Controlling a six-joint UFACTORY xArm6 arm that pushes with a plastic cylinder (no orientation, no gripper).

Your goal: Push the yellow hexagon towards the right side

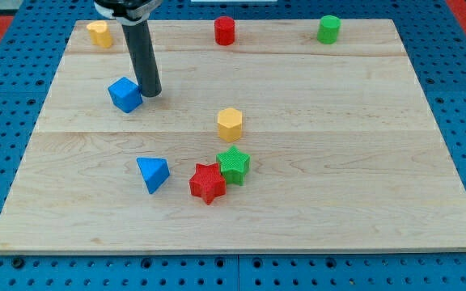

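Observation:
The yellow hexagon [229, 124] stands near the middle of the wooden board [362, 186]. My tip [150, 92] rests on the board in the upper left part, well to the left of and above the hexagon. The tip is right beside the blue cube [125, 94], at its right edge, touching or nearly touching it.
A green star [234, 165] and a red star [208, 183] touch just below the hexagon. A blue triangular block [153, 174] lies to their left. At the view's top are another yellow block [99, 34], a red cylinder [225, 31] and a green cylinder [328, 29].

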